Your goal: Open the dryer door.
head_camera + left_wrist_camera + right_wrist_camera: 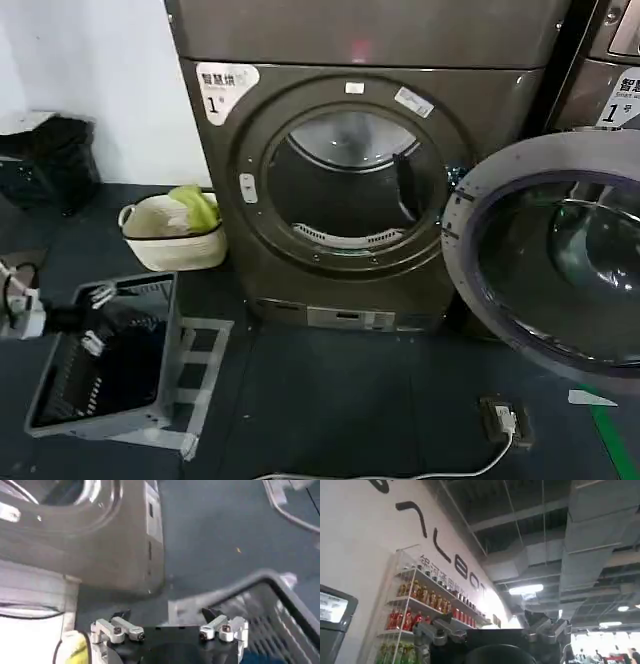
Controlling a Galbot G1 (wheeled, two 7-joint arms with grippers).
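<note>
The dryer door (545, 260) hangs fully open; left gripper (170, 622), fingers spread, idles low; only retreat seemingly remains.

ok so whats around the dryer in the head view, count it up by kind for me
Machines: 2, the dryer with the dryer door swung wide open, and a neighbouring machine at the right edge.
Baskets: 2, a white basket holding yellow-green cloth, and a grey basket.
Floor plug boxes with cable: 1.
Grippers: 1, the left gripper, over the grey basket.
Total: 6
</note>
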